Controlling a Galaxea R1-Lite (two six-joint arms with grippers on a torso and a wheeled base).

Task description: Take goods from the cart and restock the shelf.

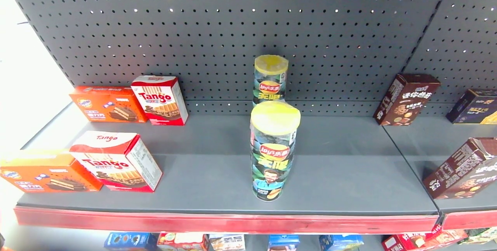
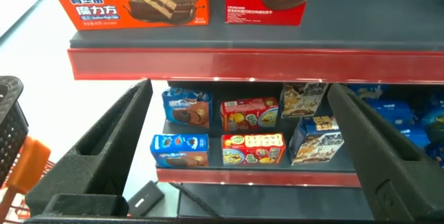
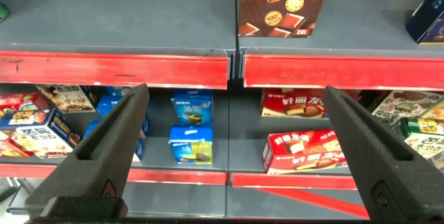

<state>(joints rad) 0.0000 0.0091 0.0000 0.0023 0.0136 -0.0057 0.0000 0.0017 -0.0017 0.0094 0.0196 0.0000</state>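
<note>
Left gripper [image 2: 239,92] is hanging spread wide, gripping nothing, facing small boxes [image 2: 250,148] on the lower racks. Right gripper [image 3: 236,92] is likewise released and carrying nothing. Beside the left gripper we are seeing a black basket wall, probably the cart [image 2: 10,130].

On the shelf [image 1: 341,173] two chip cans are standing upright in the middle. The near can [image 1: 275,152] is toward the front edge and the far can [image 1: 270,80] is directly behind it, near the back panel [image 1: 217,30]. Wafer boxes [image 1: 116,161] are sitting left, cookie boxes [image 1: 405,99] right.

We are judging the restock partly done: two cans placed, both grippers free for another fetch from the cart.
</note>
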